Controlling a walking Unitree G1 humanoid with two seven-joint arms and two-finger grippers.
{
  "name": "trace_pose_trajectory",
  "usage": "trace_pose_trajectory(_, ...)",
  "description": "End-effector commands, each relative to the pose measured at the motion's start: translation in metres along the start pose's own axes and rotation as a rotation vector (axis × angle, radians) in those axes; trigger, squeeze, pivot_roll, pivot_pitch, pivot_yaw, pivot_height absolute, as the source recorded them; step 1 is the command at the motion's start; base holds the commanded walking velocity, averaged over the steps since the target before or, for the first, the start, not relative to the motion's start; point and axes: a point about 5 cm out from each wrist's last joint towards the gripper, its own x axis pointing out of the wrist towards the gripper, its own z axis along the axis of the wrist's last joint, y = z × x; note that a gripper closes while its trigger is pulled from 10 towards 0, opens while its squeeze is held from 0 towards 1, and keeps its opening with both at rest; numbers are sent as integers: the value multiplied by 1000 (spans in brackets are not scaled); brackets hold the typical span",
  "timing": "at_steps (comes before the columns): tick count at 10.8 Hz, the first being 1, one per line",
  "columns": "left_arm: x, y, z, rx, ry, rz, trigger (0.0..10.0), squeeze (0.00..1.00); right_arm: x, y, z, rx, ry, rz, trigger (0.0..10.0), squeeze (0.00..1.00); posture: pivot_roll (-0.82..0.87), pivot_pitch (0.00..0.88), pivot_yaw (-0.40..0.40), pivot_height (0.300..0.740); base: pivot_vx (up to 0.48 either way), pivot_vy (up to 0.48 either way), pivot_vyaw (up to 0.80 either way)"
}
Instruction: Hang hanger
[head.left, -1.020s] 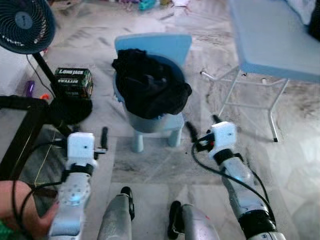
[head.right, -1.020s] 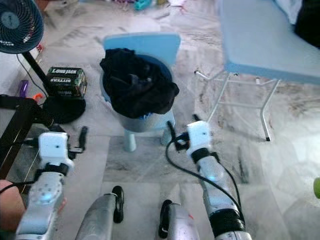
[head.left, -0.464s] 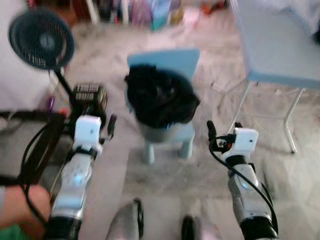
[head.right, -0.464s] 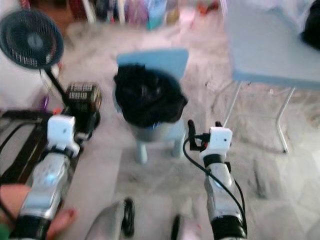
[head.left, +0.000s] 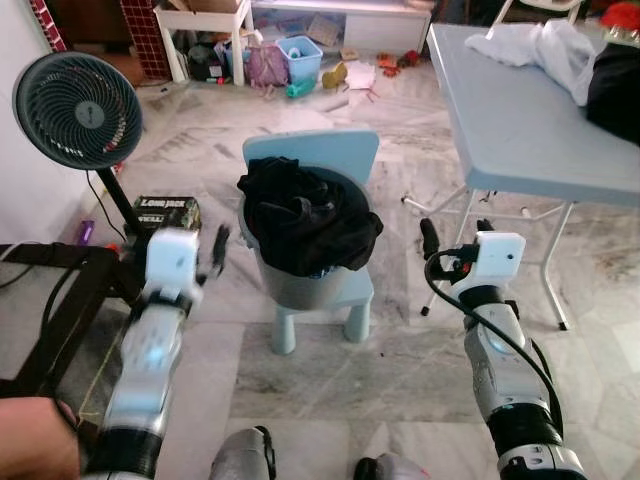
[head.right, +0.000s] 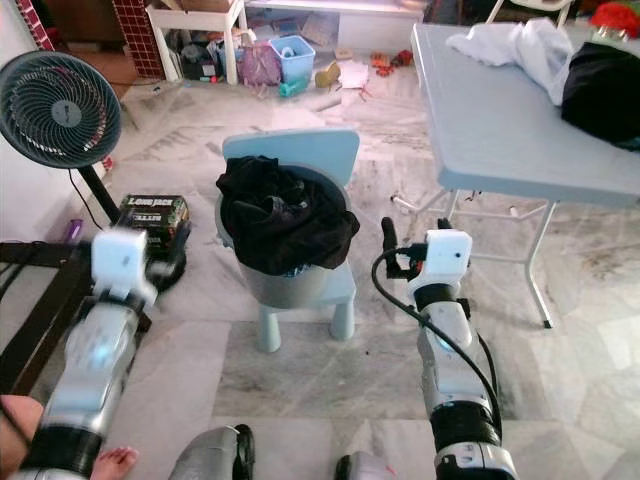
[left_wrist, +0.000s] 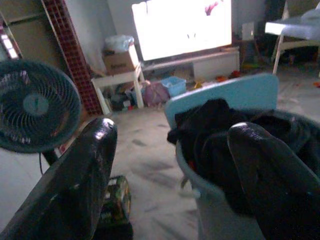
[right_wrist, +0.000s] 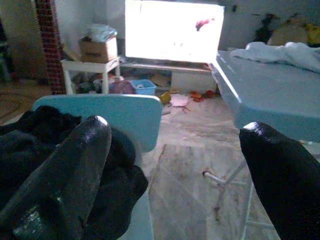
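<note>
A heap of black clothes (head.left: 305, 215) fills a grey basket (head.left: 300, 285) that stands on a small light-blue chair (head.left: 312, 155) straight ahead. My left gripper (head.left: 205, 262) hovers left of the basket, open, with nothing between its fingers (left_wrist: 85, 185). My right gripper (head.left: 456, 232) hovers to the right of the chair, also open and empty, its fingers (right_wrist: 65, 170) spread wide. In both wrist views the chair back and the black clothes lie beyond the fingers. I cannot make out a hanger.
A pale blue folding table (head.left: 520, 120) stands at the right with a white cloth (head.left: 540, 45) and a dark garment (head.left: 615, 85) on it. At the left are a black fan (head.left: 78, 110), a dark box (head.left: 165, 212), a black frame (head.left: 60, 290) and a person's foot (head.right: 110, 462).
The head camera has tilted up, so the tabletop and far shelves now show. Both arms have risen to about basket height, with their grippers still open.
</note>
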Motion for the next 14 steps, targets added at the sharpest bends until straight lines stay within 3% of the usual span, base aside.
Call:
trace_pose_trajectory(1, -2, -1, -1, -11, -6, 16, 10000, 0, -3, 2, -4, -16, 11, 29, 10000, 0, 85, 61, -45, 740, 251, 0, 0)
trace_pose_trajectory(4, -7, -3, -3, -12, -6, 8, 10000, 0, -4, 12, -5, -33, 13, 87, 10000, 0, 84, 82, -50, 740, 297, 0, 0)
trace_pose_trajectory(11, -17, -4, -7, -21, 11, 28, 10000, 0, -7, 15, -8, -60, 34, 137, 10000, 0, 94, 110, -75, 740, 316, 0, 0)
trace_pose_trajectory(14, -23, -13, -22, -105, 95, 72, 10000, 0, -9, 15, -8, -79, 44, 165, 10000, 0, 85, 125, -96, 740, 80, 0, 0)
